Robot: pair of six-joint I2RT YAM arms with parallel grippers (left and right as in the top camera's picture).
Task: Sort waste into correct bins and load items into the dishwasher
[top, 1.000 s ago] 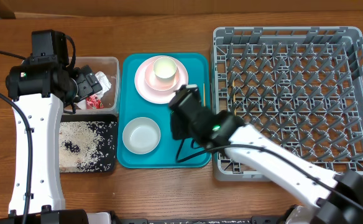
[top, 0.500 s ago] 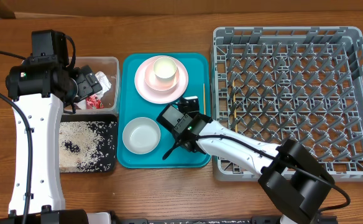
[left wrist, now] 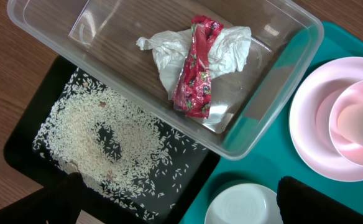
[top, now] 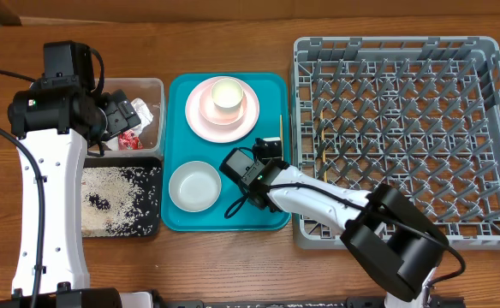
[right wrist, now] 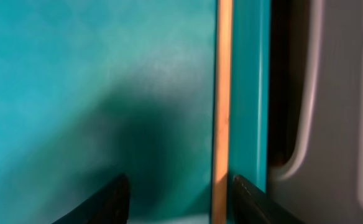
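Observation:
A thin wooden chopstick (right wrist: 222, 106) lies along the teal tray's right rim (top: 280, 128). My right gripper (top: 270, 152) hovers low over it, open. In the right wrist view (right wrist: 178, 202) the stick runs between the jaws, close to the right finger (right wrist: 251, 200) and not pinched. My left gripper (top: 120, 118) hangs wide open and empty (left wrist: 191, 208) above the clear tub (top: 151, 85). In the tub lie a crumpled white napkin (left wrist: 228, 50) and a red wrapper (left wrist: 194, 68). Rice (left wrist: 101, 134) covers the black tray (top: 151, 218).
The teal tray (top: 177, 128) carries a pink dish (top: 200, 120) with a small cup (top: 227, 94) on it, and a pale bowl (top: 194, 186). The large grey dish rack (top: 408, 137) stands right against the tray's right side.
My right arm has dropped to the tray's right edge and crept toward the chopstick, its jaws spreading. The left arm has stayed still.

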